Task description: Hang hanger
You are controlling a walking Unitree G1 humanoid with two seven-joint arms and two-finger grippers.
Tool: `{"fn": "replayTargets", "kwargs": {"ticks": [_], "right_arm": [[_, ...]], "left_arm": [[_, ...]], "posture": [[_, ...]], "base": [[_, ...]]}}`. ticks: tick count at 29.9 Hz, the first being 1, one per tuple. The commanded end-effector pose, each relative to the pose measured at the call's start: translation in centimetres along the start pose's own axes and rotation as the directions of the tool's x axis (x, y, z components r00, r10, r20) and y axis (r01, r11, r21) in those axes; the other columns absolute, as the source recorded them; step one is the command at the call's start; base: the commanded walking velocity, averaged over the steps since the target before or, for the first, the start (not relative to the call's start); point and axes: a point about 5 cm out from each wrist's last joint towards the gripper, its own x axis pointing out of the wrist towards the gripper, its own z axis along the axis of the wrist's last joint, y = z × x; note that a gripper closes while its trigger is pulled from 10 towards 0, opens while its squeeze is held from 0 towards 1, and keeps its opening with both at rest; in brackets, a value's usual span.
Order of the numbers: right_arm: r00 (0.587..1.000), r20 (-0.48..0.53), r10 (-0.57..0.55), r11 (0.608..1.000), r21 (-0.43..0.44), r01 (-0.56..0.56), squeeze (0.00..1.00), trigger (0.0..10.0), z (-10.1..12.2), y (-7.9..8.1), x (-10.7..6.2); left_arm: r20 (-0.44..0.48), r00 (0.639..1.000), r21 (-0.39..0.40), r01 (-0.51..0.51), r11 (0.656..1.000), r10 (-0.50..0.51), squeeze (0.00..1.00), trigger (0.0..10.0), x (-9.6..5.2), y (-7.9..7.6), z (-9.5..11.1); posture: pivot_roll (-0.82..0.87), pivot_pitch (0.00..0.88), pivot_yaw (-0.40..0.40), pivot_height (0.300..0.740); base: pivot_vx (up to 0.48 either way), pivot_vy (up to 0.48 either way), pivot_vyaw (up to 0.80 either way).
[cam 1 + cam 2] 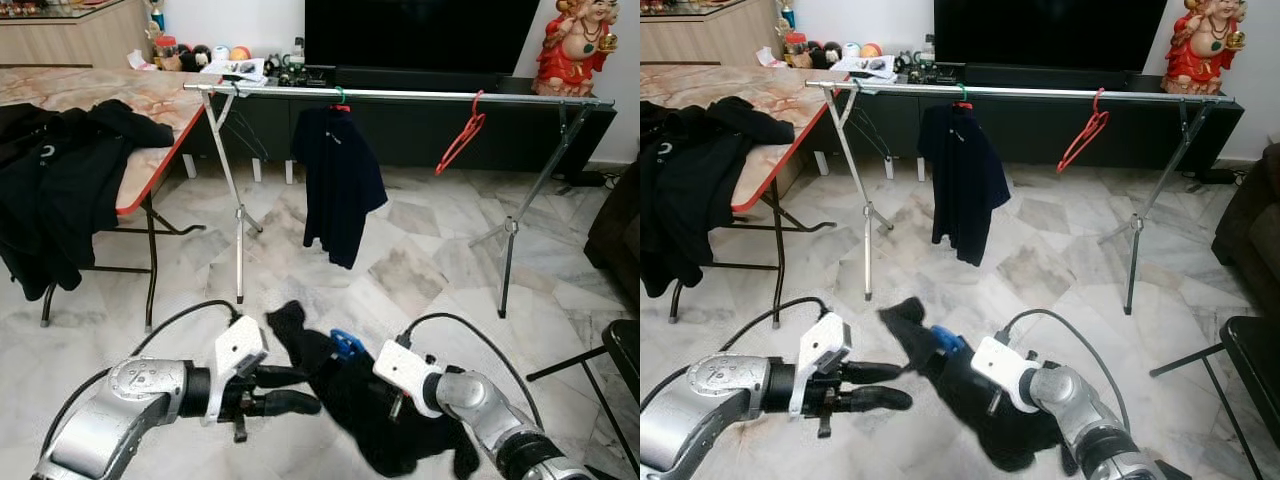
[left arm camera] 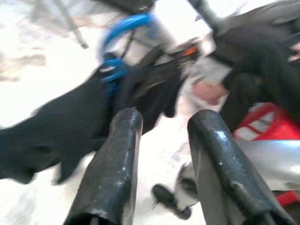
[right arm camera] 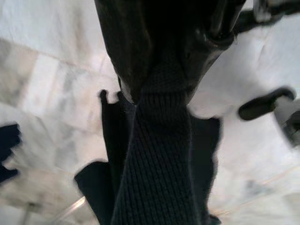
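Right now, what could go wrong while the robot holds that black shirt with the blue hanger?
The right hand pinches only the black shirt, not the blue hanger, so the shirt could slide off the hanger.

The left hand is open and empty beside it, so nothing supports that side.

The rail is far ahead, with a dark shirt and a red hanger already on it. The dangling cloth could drag or bump them.

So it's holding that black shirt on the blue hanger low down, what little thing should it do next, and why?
Probably raise the right end effector, which is shut on the black shirt, up toward the rail. The shirt with its blue hanger hangs low near the floor, well below the rail. The left end effector is open beside it, so it may first take the hanger's hook to steady it.
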Motion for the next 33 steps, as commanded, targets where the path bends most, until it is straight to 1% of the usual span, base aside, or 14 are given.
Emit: {"fn": "replayTargets", "kwargs": {"ticks": [1,2,3,4,6,12,13,20,24,25,26,27,31,33], "right_arm": [[0.996,0.023,0.09,0.992,-0.087,-0.088,0.0,0.0,0.5,-0.1,-0.5],[0.992,0.01,0.125,0.985,-0.12,-0.123,0.0,0.0,0.3,0.0,-0.8],[0.992,0.01,0.125,0.985,-0.12,-0.123,0.0,0.0,0.3,0.0,-0.8],[0.982,-0.033,0.185,0.969,-0.163,-0.188,0.0,0.0,-0.2,0.0,-1.3],[0.965,-0.061,0.254,0.945,-0.195,-0.261,0.0,0.0,-0.6,0.0,-1.9],[0.956,-0.036,0.291,0.933,-0.209,-0.292,0.0,0.0,0.0,-0.2,-2.1],[0.955,-0.029,0.296,0.931,-0.216,-0.295,0.0,0.0,0.2,-0.2,-2.0],[0.936,0.014,0.351,0.904,-0.268,-0.335,0.0,0.0,1.7,-0.1,-1.8],[0.921,0.042,0.386,0.886,-0.294,-0.358,0.0,0.0,2.6,0.0,-1.7],[0.916,0.046,0.399,0.879,-0.304,-0.367,0.0,0.0,2.9,0.0,-1.7],[0.909,0.05,0.413,0.871,-0.314,-0.378,0.0,0.0,3.1,0.1,-1.7],[0.901,0.058,0.43,0.861,-0.328,-0.389,0.0,0.0,3.5,0.2,-1.7],[0.898,0.068,0.434,0.855,-0.344,-0.387,0.0,0.0,3.9,0.3,-1.6],[0.888,0.084,0.452,0.844,-0.362,-0.396,0.0,0.0,4.5,0.3,-1.7]], "left_arm": [[-0.039,0.999,0.041,-0.033,0.999,0.035,1.0,10.0,-0.5,0.6,-0.1],[-0.056,0.998,0.043,-0.029,0.999,0.031,1.0,10.0,-0.6,0.6,-0.3],[-0.056,0.998,0.043,-0.029,0.999,0.031,1.0,10.0,-0.6,0.6,-0.3],[-0.092,0.996,0.052,-0.018,0.998,0.023,1.0,10.0,-0.7,0.5,-0.9],[-0.146,0.989,0.077,-0.013,0.997,0.024,1.0,10.0,-0.8,0.5,-1.8],[-0.157,0.988,0.086,0.003,0.996,0.01,1.0,10.0,-0.6,0.5,-2.1],[-0.152,0.988,0.085,0.023,0.996,-0.01,0.0,10.0,-0.4,0.4,-2.0],[-0.141,0.978,0.076,0.162,0.984,-0.15,0.0,10.0,0.1,-0.6,-1.6],[-0.158,0.976,0.094,0.163,0.982,-0.147,0.0,10.0,0.5,-0.3,-1.6],[-0.16,0.976,0.099,0.164,0.981,-0.147,0.2,10.0,0.6,-0.3,-1.6],[-0.162,0.977,0.111,0.16,0.981,-0.141,0.24,10.0,0.8,-0.3,-1.7],[-0.161,0.978,0.123,0.157,0.98,-0.136,0.0,10.0,1.1,-0.3,-1.6],[-0.158,0.979,0.109,0.147,0.983,-0.129,0.0,10.0,1.2,-0.2,-1.6],[-0.161,0.979,0.103,0.139,0.985,-0.122,0.0,10.0,1.1,-0.1,-1.6]], "posture": [[0.11,0.052,-0.012,0.74],[0.11,0.053,-0.014,0.74],[0.11,0.053,-0.014,0.74],[0.11,0.053,-0.014,0.74],[0.11,0.054,-0.015,0.74],[0.11,0.054,-0.015,0.74],[0.11,0.054,-0.015,0.74],[0.11,0.054,-0.017,0.74],[0.11,0.053,-0.016,0.74],[0.11,0.053,-0.016,0.74],[0.11,0.053,-0.016,0.74],[0.11,0.053,-0.016,0.74],[0.11,0.054,-0.016,0.74],[0.11,0.055,-0.016,0.74]], "base": [[0.0,0.0,0.0],[0.0,0.0,0.0],[0.0,0.0,0.0],[0.0,0.0,0.0],[0.0,0.0,0.0],[0.0,0.0,0.0],[0.0,0.0,0.0],[0.0,0.0,0.0],[0.0,0.0,0.0],[0.0,0.0,0.0],[0.0,0.0,0.0],[0.0,0.0,0.0],[0.0,0.0,0.0],[0.0,0.0,0.0]]}}
